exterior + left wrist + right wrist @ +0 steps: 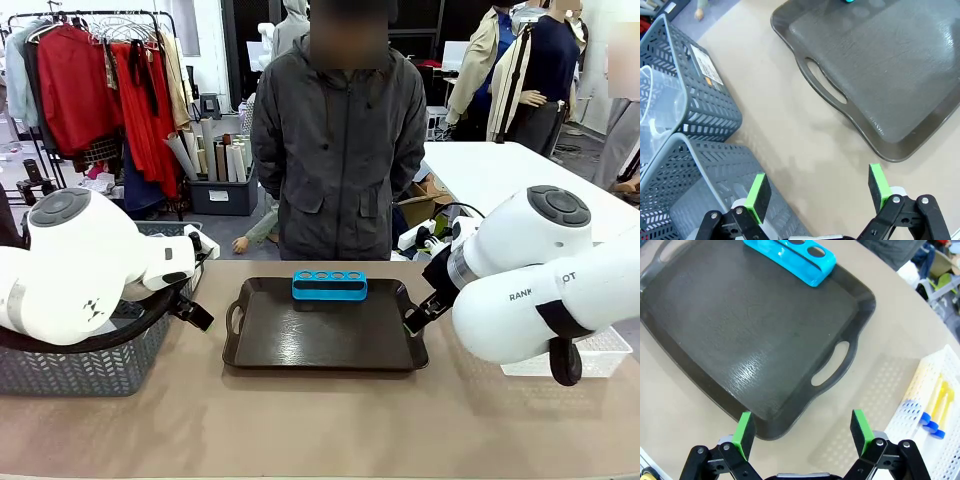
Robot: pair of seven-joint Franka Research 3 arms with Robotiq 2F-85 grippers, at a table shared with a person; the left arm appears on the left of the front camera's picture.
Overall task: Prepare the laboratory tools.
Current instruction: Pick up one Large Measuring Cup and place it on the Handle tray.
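The blue tube rack (329,285) lies on the far side of the black tray (300,345), its holes empty; the right wrist view has the blue tube rack (790,252) at the top. A clear measuring jug (657,110) stands inside a grey mesh basket (710,100). Small yellow blue-capped tubes (935,410) lie in a white basket (920,390). My left gripper (818,187) hangs open over the bare table between basket and tray, holding nothing. My right gripper (802,432) is open above the tray's near right corner, also holding nothing.
A person in a grey jacket (338,150) stands at the far side, hands out of sight. A second grey mesh basket (680,185) sits just under my left gripper. The tray's handle (832,365) faces the white basket. Table edge runs along the front.
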